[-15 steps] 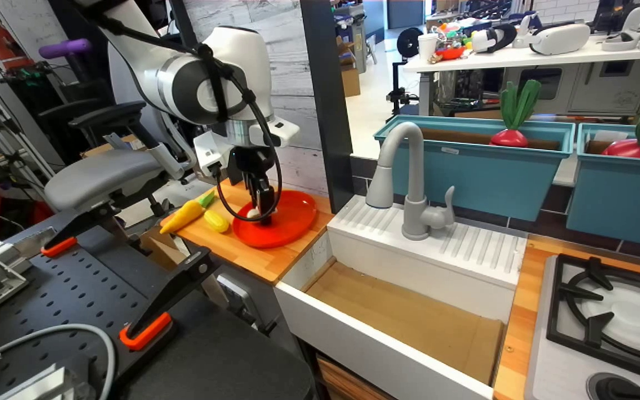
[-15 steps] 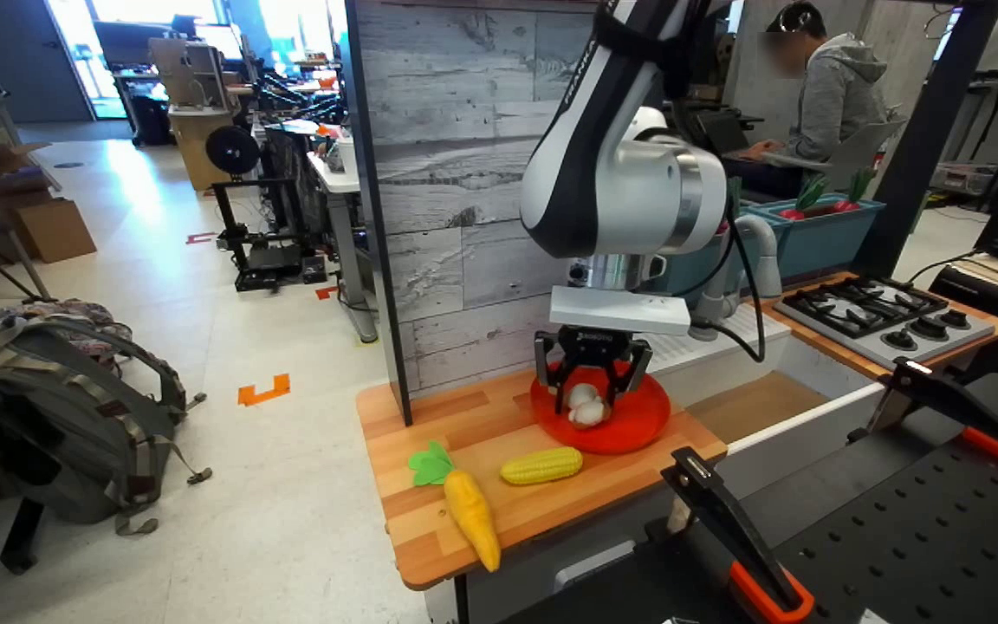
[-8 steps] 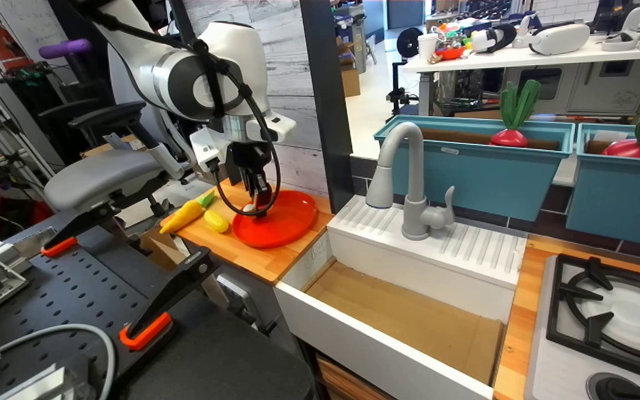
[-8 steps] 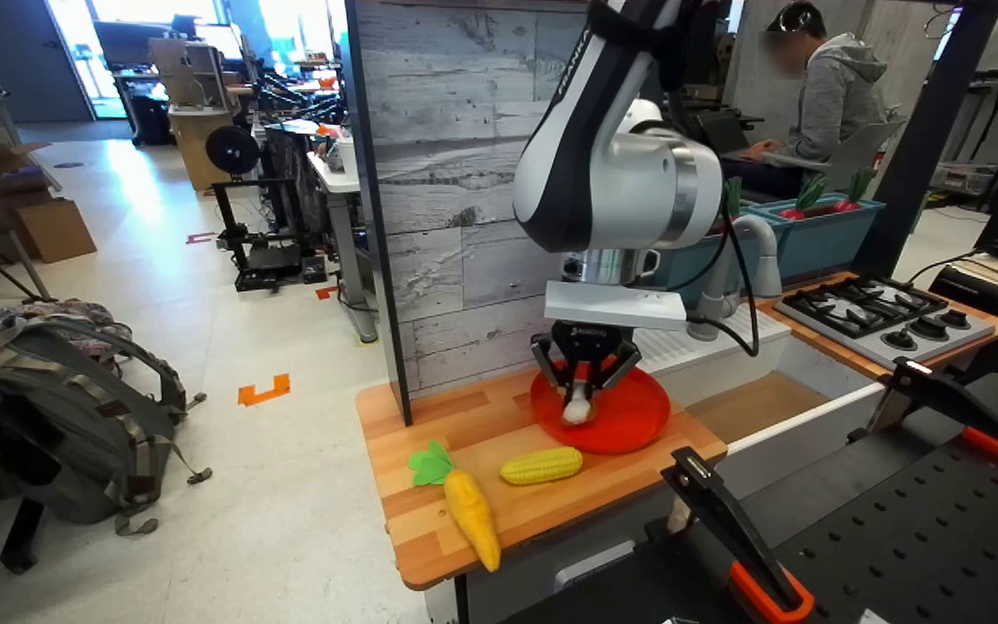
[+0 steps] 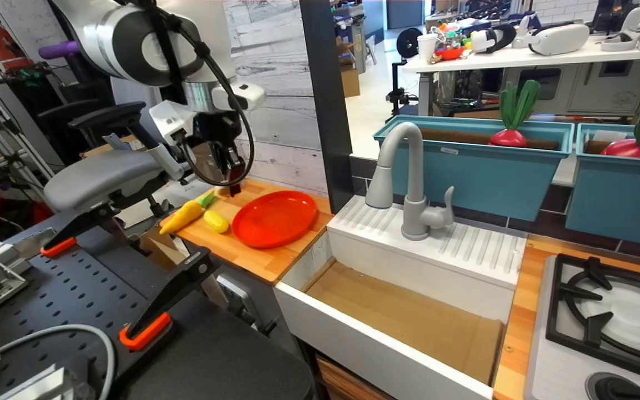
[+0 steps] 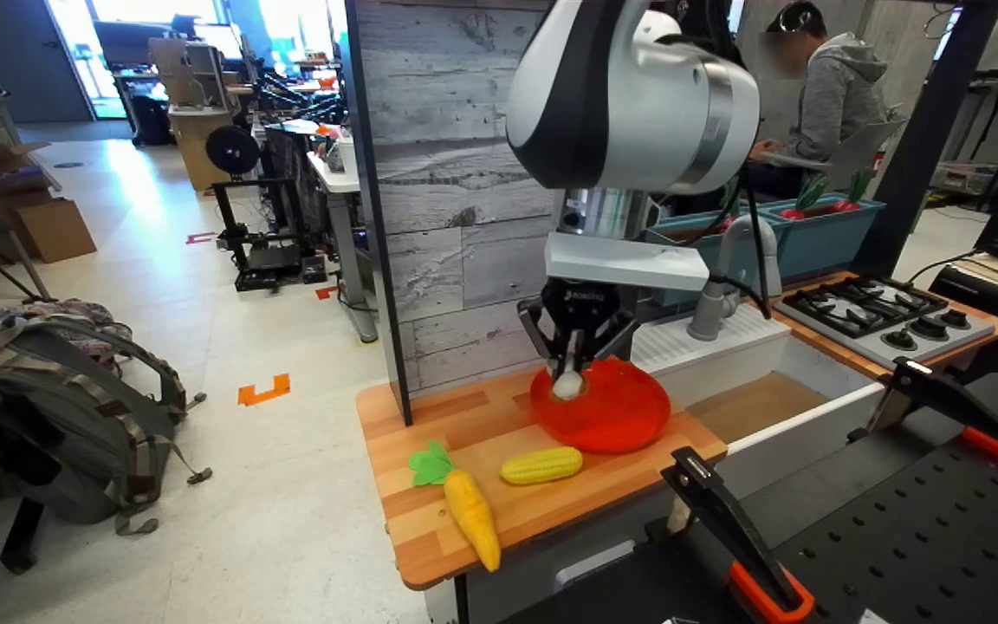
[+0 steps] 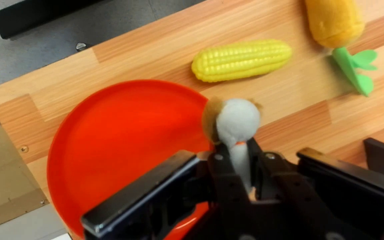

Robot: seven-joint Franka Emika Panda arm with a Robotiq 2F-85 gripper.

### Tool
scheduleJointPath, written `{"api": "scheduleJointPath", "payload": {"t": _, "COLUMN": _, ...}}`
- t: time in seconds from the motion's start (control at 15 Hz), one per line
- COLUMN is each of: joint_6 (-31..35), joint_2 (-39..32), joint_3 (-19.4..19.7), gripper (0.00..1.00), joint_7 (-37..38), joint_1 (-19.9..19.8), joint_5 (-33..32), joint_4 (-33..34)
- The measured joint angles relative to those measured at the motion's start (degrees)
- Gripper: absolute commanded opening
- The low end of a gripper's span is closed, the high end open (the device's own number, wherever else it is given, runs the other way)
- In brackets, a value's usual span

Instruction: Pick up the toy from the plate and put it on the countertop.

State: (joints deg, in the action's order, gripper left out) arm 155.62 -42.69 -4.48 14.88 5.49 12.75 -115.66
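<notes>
Grips the white-and-brown plush toy (image 7: 238,120) between the fingers of the pincer (image 7: 237,151), clamped on its pale body. Hangs in the air above the wooden desk (image 7: 292,103), near the rim of the red plate (image 7: 125,140). Points the round white head downward, past the fingertips, along a nearly vertical long axis in line with the fingers. Has a toy corn cob (image 7: 242,61) below, beside the plate, and a toy carrot (image 7: 335,23) farther along the desk.

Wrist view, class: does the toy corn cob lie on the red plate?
No, the toy corn cob lies on the wooden countertop, with a strip of wood showing between it and the red plate.
</notes>
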Motion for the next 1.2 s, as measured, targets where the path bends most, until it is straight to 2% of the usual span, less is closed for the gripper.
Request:
{"api": "scheduleJointPath", "payload": {"t": 0.2, "joint_6": 0.3, "joint_2": 2.6, "joint_3": -2.0, "gripper": 0.04, "joint_7": 0.0, "joint_1": 0.9, "joint_5": 0.0, "joint_4": -1.2}}
{"api": "scheduleJointPath", "payload": {"t": 0.47, "joint_6": 1.3, "joint_2": 2.2, "joint_3": -3.4, "gripper": 0.04, "joint_7": 0.0, "joint_1": 2.9, "joint_5": 0.0, "joint_4": 0.0}}
{"api": "scheduleJointPath", "payload": {"t": 1.07, "joint_6": 1.2, "joint_2": -7.8, "joint_3": -1.4, "gripper": 0.04, "joint_7": 0.0, "joint_1": 6.4, "joint_5": -0.4, "joint_4": 8.6}}
{"api": "scheduleJointPath", "payload": {"t": 1.13, "joint_6": 1.1, "joint_2": -9.1, "joint_3": -1.0, "gripper": 0.4, "joint_7": 0.0, "joint_1": 6.5, "joint_5": -0.4, "joint_4": 9.8}}
{"api": "scheduleJointPath", "payload": {"t": 1.2, "joint_6": 1.1, "joint_2": -10.2, "joint_3": -0.7, "gripper": 0.42, "joint_7": 0.0, "joint_1": 6.5, "joint_5": -0.4, "joint_4": 10.8}}
